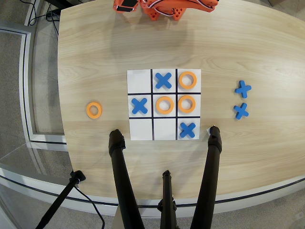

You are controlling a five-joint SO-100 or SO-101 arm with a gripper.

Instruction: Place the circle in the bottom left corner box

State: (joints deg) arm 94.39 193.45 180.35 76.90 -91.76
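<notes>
Only the orange arm base shows clearly, at the top edge of the overhead view; the claw can't be made out, so can't tell if it's open or closed, and places below are given from the arm base instead.

Wood table is bare between the base and the paper grid, and wide open on both sides of the grid. Table edge curves down the left side; 3 black tripod legs come in from the bottom edge, their feet just below the grid.

Grid cells:
- Row nearest the base: 1 empty, 1 blue cross, 1 ring in the corner box at upper right.
- Middle row: cross, ring, ring.
- Far row: 2 empty, then cross.

A loose ring lies on bare wood well left of the grid, touching nothing. 2 spare crosses lie well right of it.
</notes>
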